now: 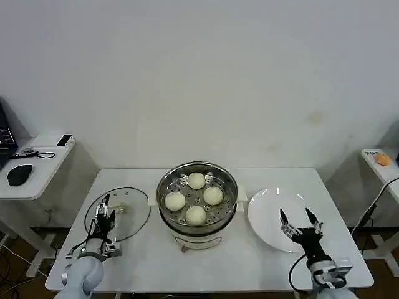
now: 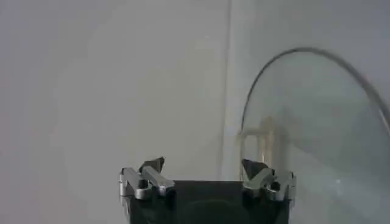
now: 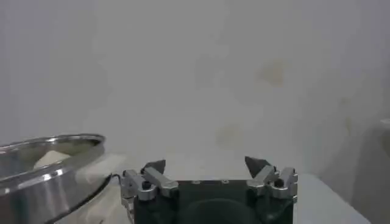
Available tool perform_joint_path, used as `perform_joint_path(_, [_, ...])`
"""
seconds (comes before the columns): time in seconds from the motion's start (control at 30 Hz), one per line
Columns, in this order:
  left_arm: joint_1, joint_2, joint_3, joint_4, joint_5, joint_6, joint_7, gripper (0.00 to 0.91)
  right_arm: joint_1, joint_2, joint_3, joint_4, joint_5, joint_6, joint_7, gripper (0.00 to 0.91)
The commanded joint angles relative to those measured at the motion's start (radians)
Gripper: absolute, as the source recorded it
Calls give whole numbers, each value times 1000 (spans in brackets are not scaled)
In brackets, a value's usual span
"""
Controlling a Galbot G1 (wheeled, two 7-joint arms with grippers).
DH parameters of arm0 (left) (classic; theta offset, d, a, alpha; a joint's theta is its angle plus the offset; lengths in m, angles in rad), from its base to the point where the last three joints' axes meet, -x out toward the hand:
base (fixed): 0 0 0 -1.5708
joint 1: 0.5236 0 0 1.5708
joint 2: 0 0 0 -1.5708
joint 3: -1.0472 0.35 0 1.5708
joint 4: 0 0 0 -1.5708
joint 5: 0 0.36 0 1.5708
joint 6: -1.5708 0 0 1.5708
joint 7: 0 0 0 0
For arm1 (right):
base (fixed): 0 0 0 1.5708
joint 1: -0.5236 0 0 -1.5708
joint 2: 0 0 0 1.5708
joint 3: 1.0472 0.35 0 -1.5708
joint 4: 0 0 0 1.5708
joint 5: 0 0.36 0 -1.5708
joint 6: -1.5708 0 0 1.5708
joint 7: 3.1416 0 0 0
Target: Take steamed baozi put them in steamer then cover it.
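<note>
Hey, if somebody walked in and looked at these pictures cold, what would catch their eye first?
Probably the steamer at the middle of the table, with four baozi sitting on its perforated tray, uncovered. The glass lid lies flat to its left, with the open left gripper over it. To the right sits a bare white plate, and the right gripper hangs open above it.
</note>
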Motion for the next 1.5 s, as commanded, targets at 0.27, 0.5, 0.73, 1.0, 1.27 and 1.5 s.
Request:
perform_joint_path(0.27, [-100, -2, 13, 136, 1, -1, -11, 907, -9, 18, 4, -23, -20, 12, -5, 907])
perform_joint_path(0.5, [-134, -2, 21, 144, -8, 5, -9, 907, -17, 28, 6, -27, -25, 19, -6, 907])
perform_joint_path(0.73, [-164, -6, 37, 184, -18, 5, -10, 907, -22, 35, 8, -31, -30, 25, -8, 907])
perform_joint_path(1.0, [-187, -13, 53, 200, -33, 5, -29, 907, -32, 43, 10, -36, -38, 33, -8, 907])
perform_joint_path(1.27, [-208, -13, 70, 236, -43, 3, -52, 776, -38, 51, 11, -38, -47, 40, -10, 907])
perform_joint_path(1.5, [-218, -12, 87, 286, -41, -3, -74, 0, -39, 52, 14, -40, -50, 41, -12, 907])
